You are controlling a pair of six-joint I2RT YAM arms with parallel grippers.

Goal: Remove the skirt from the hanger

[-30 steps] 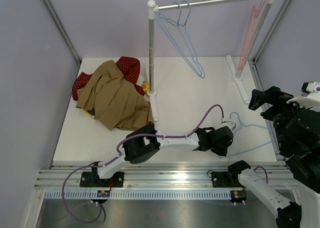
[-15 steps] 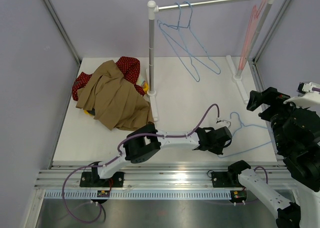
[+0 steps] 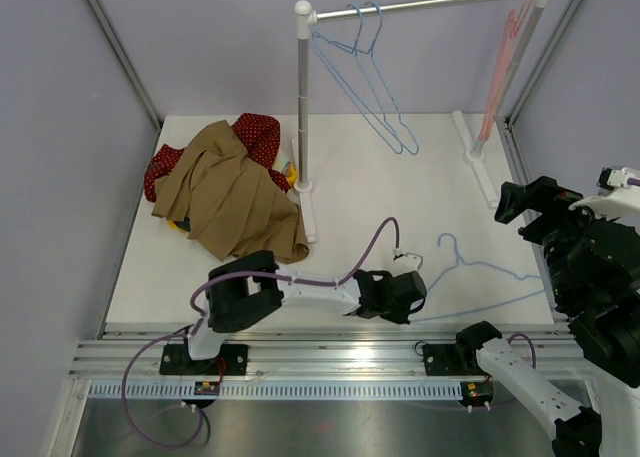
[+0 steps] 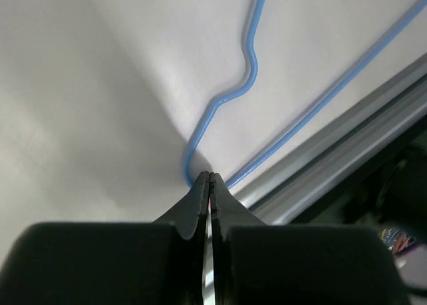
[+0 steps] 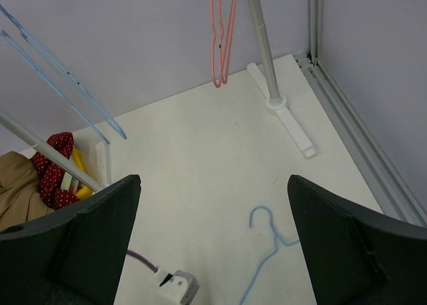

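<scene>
- skirt [image 3: 228, 205] on tbl [image 3: 380, 197], back-L, L of rack post [image 3: 302, 97].
- 2 blue hangers [image 3: 380, 112] on rail [image 3: 430, 4], R of post.
- loose hanger [image 3: 458, 265] flat on tbl, front-R.

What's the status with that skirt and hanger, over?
Left hand shut on blue hanger corner. Right hand open, empty. Skirt off hanger, heaped far left. Nothing in the way.
</scene>
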